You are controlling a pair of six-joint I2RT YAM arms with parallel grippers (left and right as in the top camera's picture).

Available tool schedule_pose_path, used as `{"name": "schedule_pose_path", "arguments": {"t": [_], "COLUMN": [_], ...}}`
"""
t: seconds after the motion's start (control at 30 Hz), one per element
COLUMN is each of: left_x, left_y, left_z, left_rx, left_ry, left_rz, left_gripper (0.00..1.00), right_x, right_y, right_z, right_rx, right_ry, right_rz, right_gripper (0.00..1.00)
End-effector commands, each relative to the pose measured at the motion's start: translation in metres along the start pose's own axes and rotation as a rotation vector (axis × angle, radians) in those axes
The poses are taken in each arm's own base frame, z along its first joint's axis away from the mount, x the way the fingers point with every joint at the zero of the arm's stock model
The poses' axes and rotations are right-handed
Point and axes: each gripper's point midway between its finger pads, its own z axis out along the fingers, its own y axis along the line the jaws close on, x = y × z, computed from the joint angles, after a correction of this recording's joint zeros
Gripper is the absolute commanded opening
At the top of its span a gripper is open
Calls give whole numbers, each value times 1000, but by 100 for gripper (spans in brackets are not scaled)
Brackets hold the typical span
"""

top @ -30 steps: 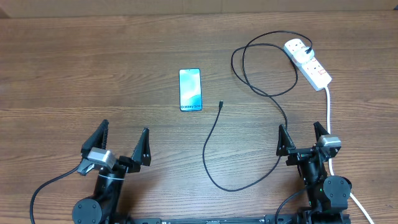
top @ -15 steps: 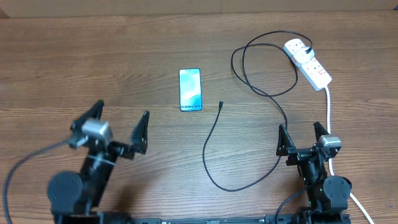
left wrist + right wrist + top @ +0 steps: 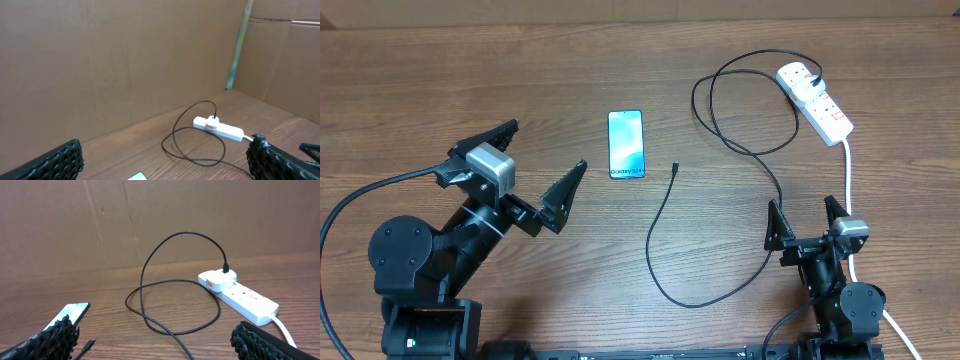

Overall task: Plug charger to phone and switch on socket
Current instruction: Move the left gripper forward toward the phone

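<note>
**Phone and charger lie apart, both arms open**

At mid-left of the overhead view, the left arm's fingers (image 3: 565, 185) are spread wide above the wooden surface (image 3: 420, 80). They hold nothing and point toward the upper right. Just right of them, near centre frame, the phone (image 3: 625, 145) lies flat with its blue screen up and dark text at its lower edge. The charger (image 3: 652, 232), a thin black cable, has its connector tip (image 3: 675, 167) near the phone's lower right corner, not touching it. The cable runs down, curves through lower centre, climbs and loops at upper right into the white plug (image 3: 798, 73). The plug sits in the socket (image 3: 825, 108), which lies slanted there. The thick white lead (image 3: 848, 175) drops to lower right beside the right arm's fingers (image 3: 775, 228), likewise spread and empty.
</note>
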Motion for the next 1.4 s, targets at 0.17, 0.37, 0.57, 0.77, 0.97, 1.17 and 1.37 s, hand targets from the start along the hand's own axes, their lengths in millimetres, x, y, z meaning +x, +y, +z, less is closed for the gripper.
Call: {"name": "schedule_pose_path", "arguments": {"t": [0.17, 0.37, 0.57, 0.77, 0.97, 1.17, 1.37], "left_x": [-9, -6, -36, -60, -49, -29, -15], "left_y": [-9, -9, -7, 1, 18, 15, 11], "left_z": [-3, -3, -6, -2, 1, 17, 34], "left_rx": [42, 41, 12, -26, -95, -15, 56], "left_ry": [-10, 4, 14, 198, 431, 526, 571], "left_rz": [30, 17, -13, -73, -108, -217, -287], "left_gripper": [100, 100, 100, 100, 100, 100, 100], "right_x": [1, 1, 1, 1, 1, 1, 1], "right_y": [-2, -2, -2, -2, -2, -2, -2], "right_z": [0, 0, 0, 0, 0, 0, 0], "right_rx": [9, 9, 9, 9, 9, 9, 9], "right_ry": [-6, -6, -6, -6, -6, -6, -6], "right_rz": [-5, -5, -5, -5, -5, -5, -5], "right_gripper": [100, 100, 100, 100, 100, 100, 100]}}
